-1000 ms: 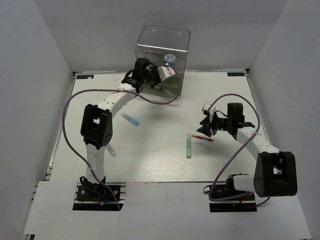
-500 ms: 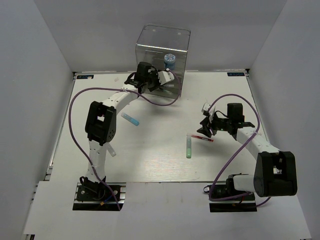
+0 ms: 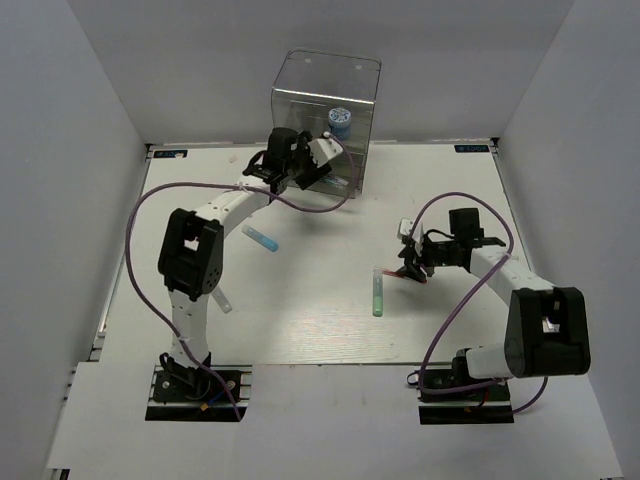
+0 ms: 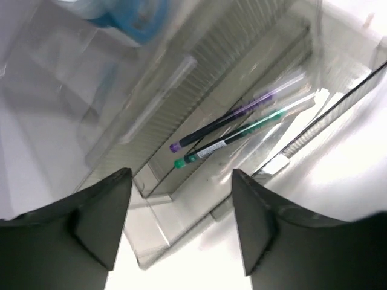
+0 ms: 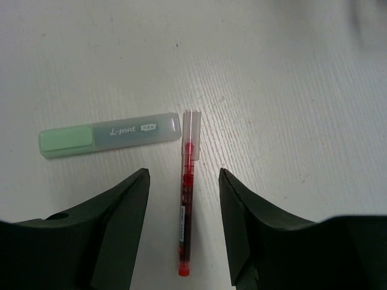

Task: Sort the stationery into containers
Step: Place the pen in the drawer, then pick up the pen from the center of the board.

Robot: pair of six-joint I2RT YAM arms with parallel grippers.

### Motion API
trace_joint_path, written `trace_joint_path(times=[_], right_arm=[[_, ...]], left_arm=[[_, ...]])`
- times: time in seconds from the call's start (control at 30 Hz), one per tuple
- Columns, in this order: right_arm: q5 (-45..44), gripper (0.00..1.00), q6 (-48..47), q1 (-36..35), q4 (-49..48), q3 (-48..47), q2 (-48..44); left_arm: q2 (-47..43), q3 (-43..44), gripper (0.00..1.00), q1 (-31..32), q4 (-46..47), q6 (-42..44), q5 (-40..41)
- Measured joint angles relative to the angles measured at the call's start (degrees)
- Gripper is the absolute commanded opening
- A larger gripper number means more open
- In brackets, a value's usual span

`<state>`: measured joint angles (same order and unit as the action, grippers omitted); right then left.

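Right gripper [image 5: 181,232] is spread wide and holding nothing. Its two dark fingers straddle the red pen [image 5: 186,205], which lies flat on the table [image 5: 314,90] and runs straight up the gap between them.

Here's the danger: the pen is thin and round, so if the jaws close a touch high it may skate or roll away instead of being pinched. The fingers bracket its tail half rather than its middle, so a lift from there could let the clear-capped end droop or swing.

Watch the green marker [image 5: 109,138] too. Its grey end sits just beside the pen's cap, and whether they touch I can't tell. The finger on that side could clip it on the way down and shove both pieces askew.

The pen itself has a slim red barrel, a printed band, a clear cap and a red tip nearest the camera.

Across the table, the left gripper [image 4: 178,223] is also parted and empty, up against the clear box unit [image 3: 325,110]. Two dark pens [image 4: 233,124] already lie in a drawer, and a bump there might jolt the blue-white pot [image 3: 339,118] on top. A blue-capped white marker [image 3: 262,238] waits on the table.
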<state>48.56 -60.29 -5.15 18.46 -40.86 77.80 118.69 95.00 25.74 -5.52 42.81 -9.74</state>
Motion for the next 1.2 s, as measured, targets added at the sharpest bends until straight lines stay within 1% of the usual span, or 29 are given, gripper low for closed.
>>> trace_joint_path(times=[0.1, 0.17, 0.3, 0.4, 0.47, 0.57, 0.63, 0.77, 0.8, 0.83, 0.87, 1.0, 1.03, 1.07, 1.2], right_arm=[[-1.33, 0.56, -3.39, 0.0, 1.86, -1.4, 2.67], [-2.58, 0.56, -4.76, 0.0, 2.62, -1.99, 4.37], [-4.94, 0.56, -6.23, -0.09, 4.04, -2.95, 7.43], [-6.8, 0.56, -6.54, -0.15, 4.22, -3.65, 9.62], [-8.04, 0.56, -6.6, -0.17, 4.22, -3.98, 10.82], [-9.46, 0.53, -6.6, -0.26, 5.27, -5.27, 12.68], [-10.47, 0.51, -6.95, -0.37, 6.03, -7.02, 14.45], [-12.55, 0.42, -8.26, -0.9, 7.39, -9.68, 17.25], [-13.03, 0.37, -8.81, -1.01, 7.65, -9.88, 17.64], [-13.0, 0.35, -9.27, -1.11, 8.13, -10.14, 17.94], [-13.27, 0.28, -9.53, -1.29, 8.48, -10.4, 18.05], [-13.86, 0.12, -11.21, -1.99, 9.09, -10.78, 18.25], [-13.92, 0.03, -11.5, -2.1, 9.16, -10.86, 18.25], [-13.92, 0.0, -11.69, -2.16, 9.35, -11.06, 18.32], [-13.94, 0.0, -11.41, -2.19, 12.33, -14.56, 20.41]], left_arm=[[-5.53, -2.12, 0.81, 0.26, -0.52, -7.96, 1.05], [-11.76, -5.79, 0.84, 0.31, -0.46, -14.23, 1.42], [-25.03, -14.88, 0.99, 0.17, 0.35, -28.74, 1.84], [-33.05, -22.34, 1.0, -0.11, 0.42, -39.56, 3.93], [-36.54, -27.06, 1.0, -0.17, -0.46, -45.9, 6.23], [-38.64, -32.5, 1.0, -0.26, -2.34, -55.39, 10.86], [-38.88, -34.56, 1.0, -0.31, -4.37, -60.15, 13.4], [-39.58, -37.59, 1.0, -0.46, -6.14, -67.6, 16.33], [-39.82, -38.18, 1.0, -0.46, -6.36, -69.26, 16.74], [-39.95, -38.51, 1.0, -0.46, -6.49, -70.99, 17.09], [-40.09, -38.99, 1.0, -0.46, -6.38, -72.04, 17.27], [-40.37, -40.22, 1.0, -0.46, -6.51, -76.15, 17.55], [-40.37, -40.3, 1.0, -0.46, -6.56, -76.78, 17.64], [-40.37, -40.33, 1.0, -0.46, -6.6, -77.44, 17.81], [-40.72, -40.33, 1.0, -0.46, -6.71, -79.62, 19.02]])
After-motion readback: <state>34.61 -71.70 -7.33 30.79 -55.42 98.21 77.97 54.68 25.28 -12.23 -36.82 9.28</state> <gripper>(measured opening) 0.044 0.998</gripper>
